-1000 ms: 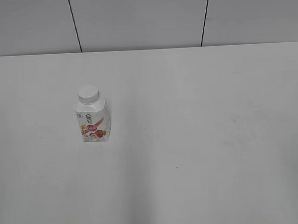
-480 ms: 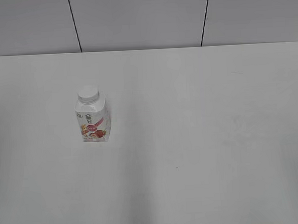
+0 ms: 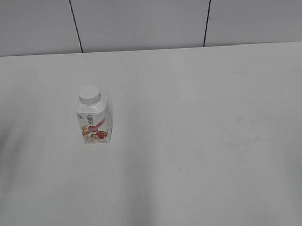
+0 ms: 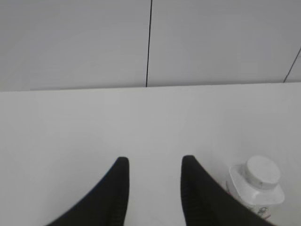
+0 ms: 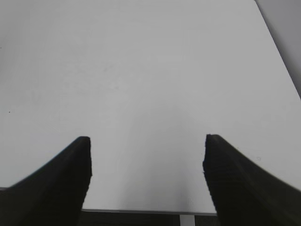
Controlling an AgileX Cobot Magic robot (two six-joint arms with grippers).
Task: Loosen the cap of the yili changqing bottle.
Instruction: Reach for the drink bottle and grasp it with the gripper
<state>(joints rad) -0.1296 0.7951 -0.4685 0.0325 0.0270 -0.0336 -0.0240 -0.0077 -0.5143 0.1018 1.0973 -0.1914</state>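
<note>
Exterior view: the yili changqing bottle (image 3: 94, 122) stands upright on the white table (image 3: 203, 140), on the left half, roughly midway between the back wall and the near edge; neither arm shows here.
Cap: the cap (image 3: 89, 95) sits on the bottle's neck, white and round, seen slightly from above.
Label: red-pink print with fruit faces the camera on the lower front of the bottle.
Wall: grey panels (image 3: 136, 17) with two dark vertical seams rise behind the table's far edge.
Left wrist view: the left gripper (image 4: 151, 162) hangs above bare table, its two black fingers (image 4: 118, 183) parted by a moderate gap with nothing between them.
Bottle against left gripper: the bottle (image 4: 257, 190) lies at the lower right of this view, just beside the outer side of the right-hand finger, apart from it and outside the gap; its cap (image 4: 262, 170) is seen from above.
Right wrist view: the right gripper (image 5: 146, 141) is spread wide, black fingers (image 5: 70, 174) far apart over plain table (image 5: 141, 70), holding nothing.
Bottle against right gripper: the bottle does not appear in this view; the table's near edge crosses the bottom between the fingers.
Contact: no finger of either gripper touches the bottle or the cap.
</note>
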